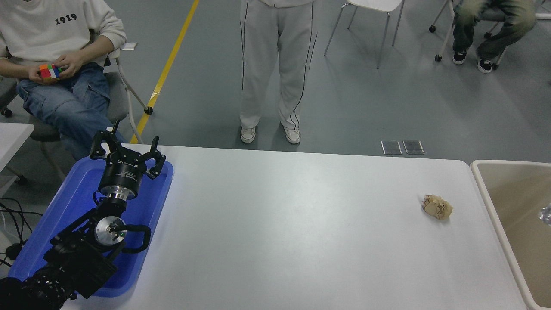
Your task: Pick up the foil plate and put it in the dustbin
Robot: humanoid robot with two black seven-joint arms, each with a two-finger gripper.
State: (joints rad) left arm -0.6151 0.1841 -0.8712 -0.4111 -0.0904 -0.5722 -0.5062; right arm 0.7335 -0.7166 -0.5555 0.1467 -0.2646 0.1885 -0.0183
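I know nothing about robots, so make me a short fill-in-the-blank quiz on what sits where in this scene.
1. The robot's left gripper, fingers spread, hovers over the flat ____ plastic tray.
2. The small crumpled tan paper ball lies on the white ____.
3. A shiny sliver of the silver foil plate shows inside the large beige plastic ____ at the right edge.
4. The seated person in jeans holds a multicoloured ____.

Missing words: blue; table; dustbin; cube
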